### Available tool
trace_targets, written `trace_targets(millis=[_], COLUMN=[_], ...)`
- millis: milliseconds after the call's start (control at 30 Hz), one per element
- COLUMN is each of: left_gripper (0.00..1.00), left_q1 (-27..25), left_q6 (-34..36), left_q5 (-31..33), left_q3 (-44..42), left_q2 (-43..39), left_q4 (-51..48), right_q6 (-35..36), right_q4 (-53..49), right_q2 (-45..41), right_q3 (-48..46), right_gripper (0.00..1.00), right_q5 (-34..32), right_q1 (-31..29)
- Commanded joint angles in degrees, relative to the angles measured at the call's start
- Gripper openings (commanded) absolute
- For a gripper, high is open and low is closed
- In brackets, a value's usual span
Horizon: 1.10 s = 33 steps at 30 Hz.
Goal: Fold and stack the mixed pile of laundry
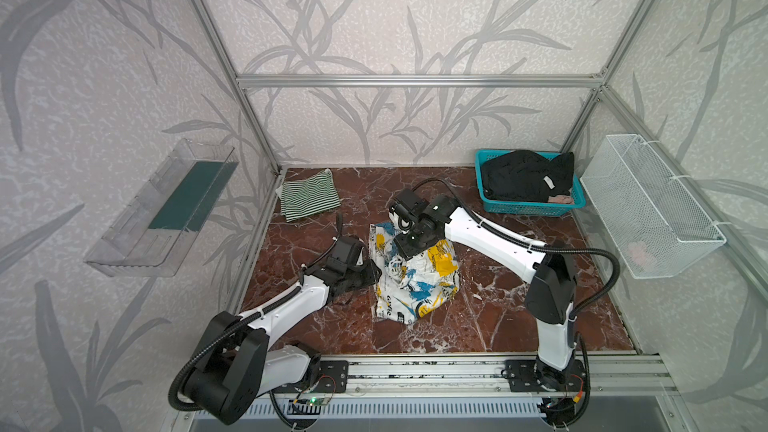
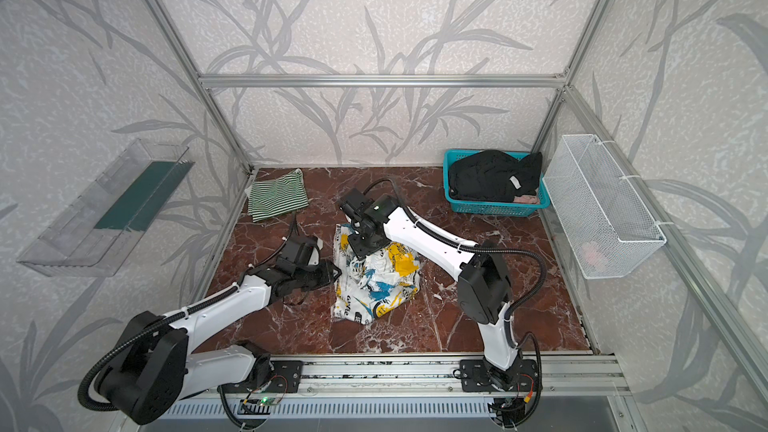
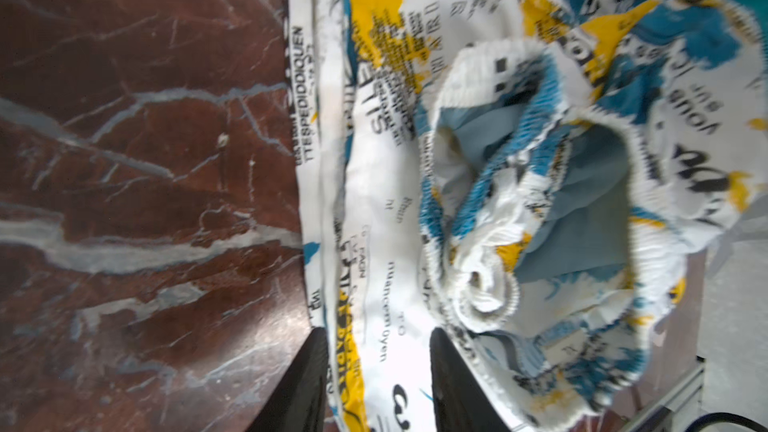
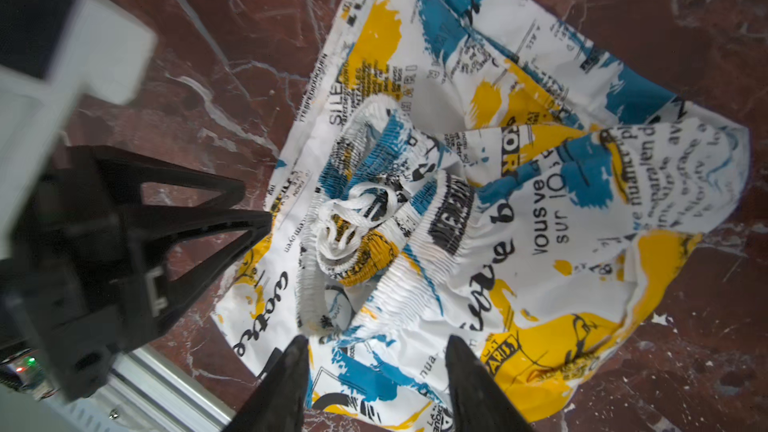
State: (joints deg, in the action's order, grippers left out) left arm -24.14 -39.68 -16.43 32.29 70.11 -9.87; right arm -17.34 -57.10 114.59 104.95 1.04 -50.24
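Right wrist view: right pincer (image 4: 377, 340) and left pincer (image 4: 259, 203) both part-open, empty, at the printed garment (image 4: 519, 209).

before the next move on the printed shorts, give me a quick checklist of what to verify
1. printed shorts lying flat for a fold: not ok, crumpled, waistband bunched
2. right pincer open, nothing held: ok
3. left pincer open, astride the shorts' edge: ok
4. striped garment folded, far left corner: ok
5. black garment out of the teal basket: not ok, lies inside
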Motion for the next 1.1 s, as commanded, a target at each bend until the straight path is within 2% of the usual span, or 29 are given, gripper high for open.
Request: trace_targets(millis=[0,167,300,400,467,533,667,833,1067], left_gripper=[0.45,0.49,0.49,0.43,0.37,0.31,0.2,0.06,0.0], left_q1=[0.27,0.42,0.57,0.57,0.57,0.59,0.98,2.38,5.94], left_q6=[3.0,4.04,4.48,4.04,3.66,3.39,3.12,3.47,3.51], left_q5=[-0.63,-3.45,-8.76,-10.85,-10.91,-10.9,-10.98,-12.75,-17.08], left_q3=[2.62,4.2,6.02,7.28,7.28,6.63,4.86,3.46,0.26], left_q2=[0.43,6.97,13.61,18.52,20.59,21.12,19.91,17.26,15.59], left_q4=[3.13,10.47,15.39,16.7,17.31,18.01,19.08,19.61,23.14], right_q6=[-2.08,-4.79,-5.79,-6.1,-6.21,-6.08,-4.98,-4.11,-4.36], right_q4=[0.78,4.88,7.54,10.85,13.41,15.41,17.56,18.68,21.62], right_q2=[3.52,5.88,6.51,6.5,5.79,4.23,0.9,-1.67,-3.77], right_q3=[-1.96,-4.87,-7.44,-10.03,-12.32,-14.12,-15.56,-14.26,-12.68], right_gripper=[0.54,0.53,0.5,0.37,0.23,0.12,0.02,0.0,0.0], right_q5=[-1.57,-5.31,-4.67,-1.77,-0.02,0.28,0.43,3.16,6.45], right_q1=[0.27,0.29,0.61,1.16,1.52,1.55,1.57,1.5,1.46])
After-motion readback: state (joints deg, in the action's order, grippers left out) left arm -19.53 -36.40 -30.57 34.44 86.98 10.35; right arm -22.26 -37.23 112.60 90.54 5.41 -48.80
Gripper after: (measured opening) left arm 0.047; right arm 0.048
